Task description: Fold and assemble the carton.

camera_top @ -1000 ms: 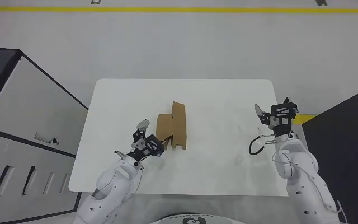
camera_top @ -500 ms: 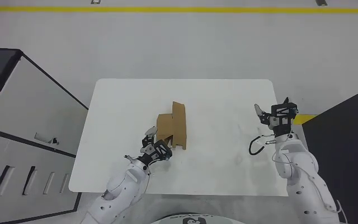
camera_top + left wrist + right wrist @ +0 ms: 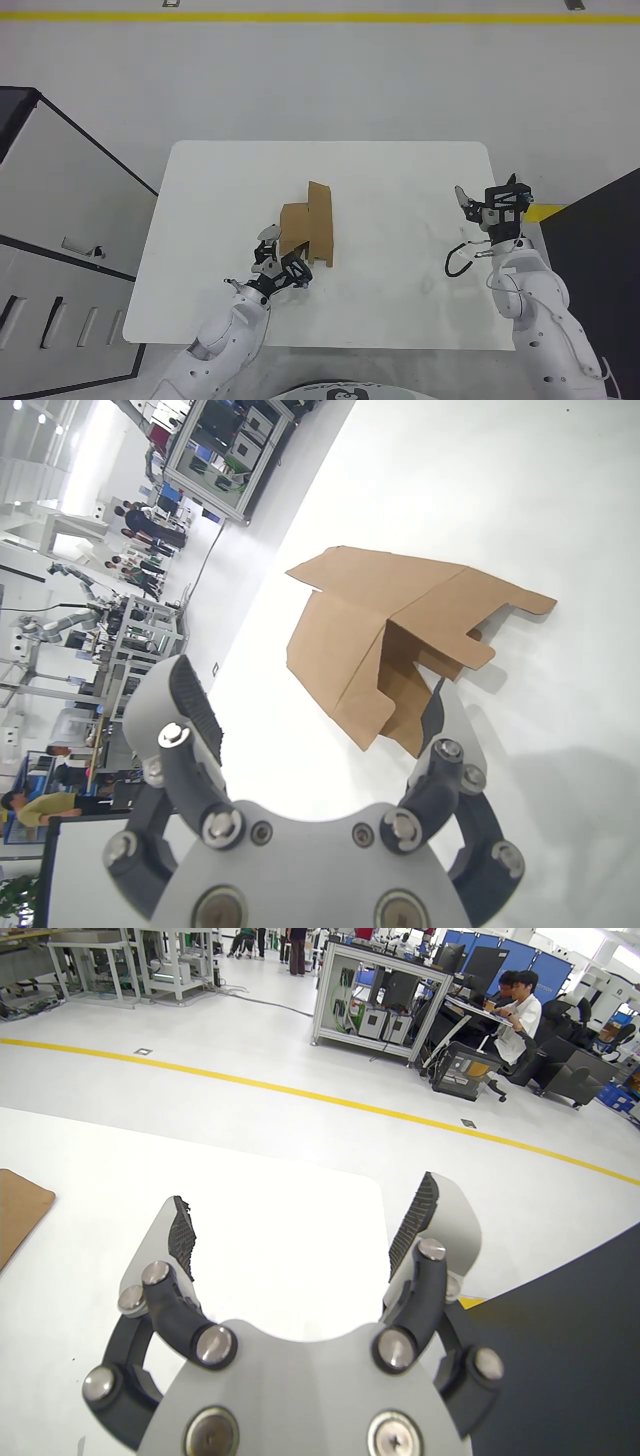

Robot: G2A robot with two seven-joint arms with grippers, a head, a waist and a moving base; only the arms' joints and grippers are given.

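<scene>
Left gripper [image 3: 312, 690]: jaws wide open, nothing held. One fingertip [image 3: 436, 700] sits right at the near open end of the carton [image 3: 400, 615]. In the wrist view it overlaps the mouth, so can't tell if it touches. The other finger is off to the carton's left, over bare table [image 3: 400, 180]. Seen from above, the gripper is just beside the carton's near-left corner.

Carton: brown cardboard, part-folded, lying about mid-table. Two panels meet at a ridge like a low tent, hollow underneath, with the open end facing the left gripper. Notched flaps stick out at the near end. One longer flap runs out past the rest on the far side, in line with its sloping panel.

Right gripper [image 3: 304, 1198]: jaws also wide open, empty. It's well apart from the carton, off to its right, at the table's right edge, with the fingers pointing away from the robot. A rounded corner of the carton just shows at the edge of its wrist view.

Beyond the carton, past the far table edge, a yellow line [image 3: 320, 17] runs across the floor. A dark panel [image 3: 600, 250] stands further right of the carton than the right gripper.
</scene>
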